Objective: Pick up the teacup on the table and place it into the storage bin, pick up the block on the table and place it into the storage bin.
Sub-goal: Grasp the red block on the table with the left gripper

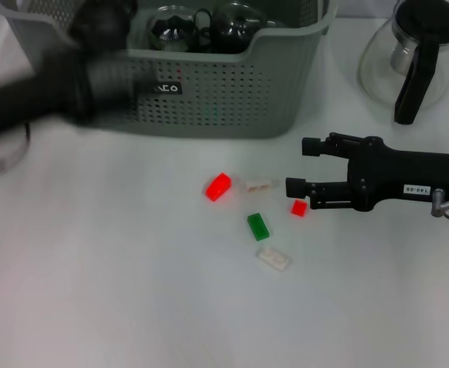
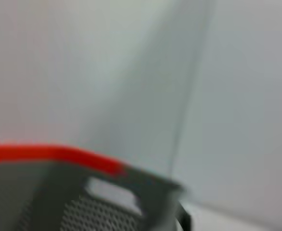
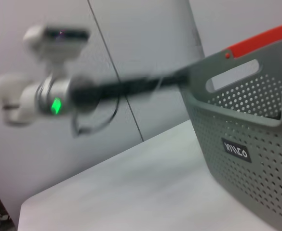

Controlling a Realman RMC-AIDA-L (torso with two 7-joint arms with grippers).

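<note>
The grey-green storage bin point(image 1: 209, 100) stands at the back of the table and also shows in the left wrist view point(image 2: 107, 211) and the right wrist view point(image 3: 256, 144). Two glass teacups point(image 1: 172, 27) sit inside it. Several small blocks lie in front of it: a red block point(image 1: 218, 186), a white one point(image 1: 259, 185), a small red one point(image 1: 298, 208), a green one point(image 1: 258, 226) and another white one point(image 1: 274, 259). My right gripper point(image 1: 301, 165) is open and empty, pointing left, just above the small red block. My left arm point(image 1: 55, 92) is a blur over the bin's left front.
A glass teapot point(image 1: 408, 57) with a black handle stands at the back right, beside the bin. The bin has a red strip on its rim point(image 3: 261, 38) and a black label point(image 1: 163, 88). Bare white table lies in front of the blocks.
</note>
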